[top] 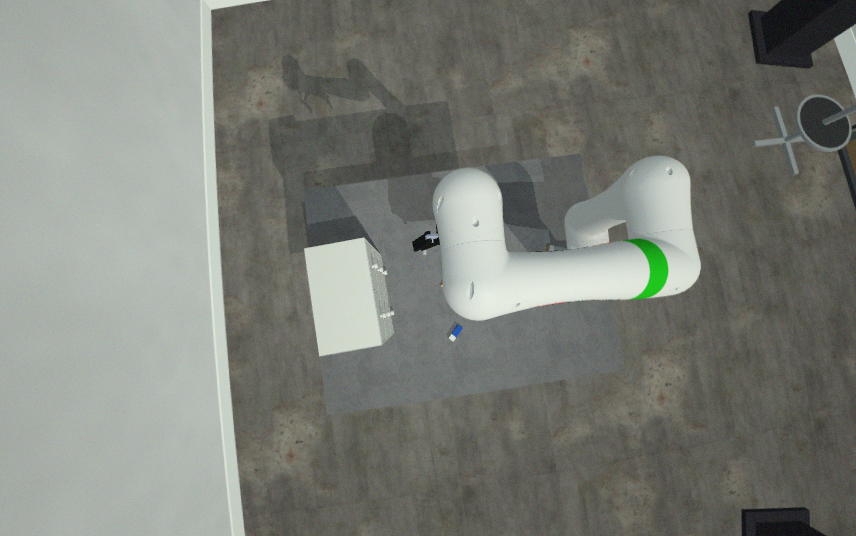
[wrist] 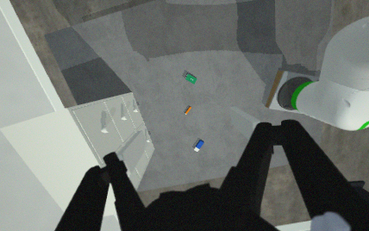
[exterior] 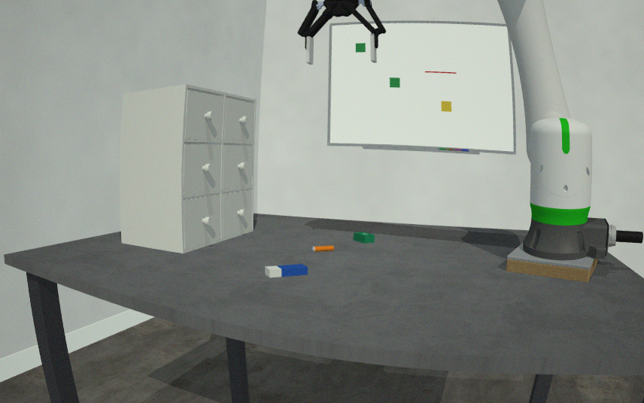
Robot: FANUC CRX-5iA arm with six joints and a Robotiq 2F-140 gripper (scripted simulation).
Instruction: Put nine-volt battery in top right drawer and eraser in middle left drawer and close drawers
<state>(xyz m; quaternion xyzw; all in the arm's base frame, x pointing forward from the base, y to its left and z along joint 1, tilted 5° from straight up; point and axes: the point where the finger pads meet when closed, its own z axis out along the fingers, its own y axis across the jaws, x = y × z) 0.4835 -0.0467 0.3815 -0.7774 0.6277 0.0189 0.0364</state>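
Observation:
The green block with small marks on top, apparently the nine-volt battery (exterior: 363,237) (wrist: 190,78), lies on the table; the arm hides it in the top view. The blue-and-white eraser (top: 456,330) (exterior: 293,270) (wrist: 199,145) lies on the table's nearer part in the exterior view. The white chest (top: 341,296) (exterior: 152,165) stands upright. Its top right drawer (exterior: 232,134) and middle left drawer (exterior: 193,177) look pushed in, like the others. My gripper (exterior: 341,62) (wrist: 186,127) is open and empty, pointing down, high above the table and in front of the chest, to its right in the exterior view.
An orange cylinder (top: 441,284) (exterior: 323,248) (wrist: 188,109) lies between the green block and the eraser. White knobs stick out from the chest's front. The arm's base (exterior: 560,237) stands on a wood-edged block at the table's right. A whiteboard (exterior: 361,118) hangs on the wall behind.

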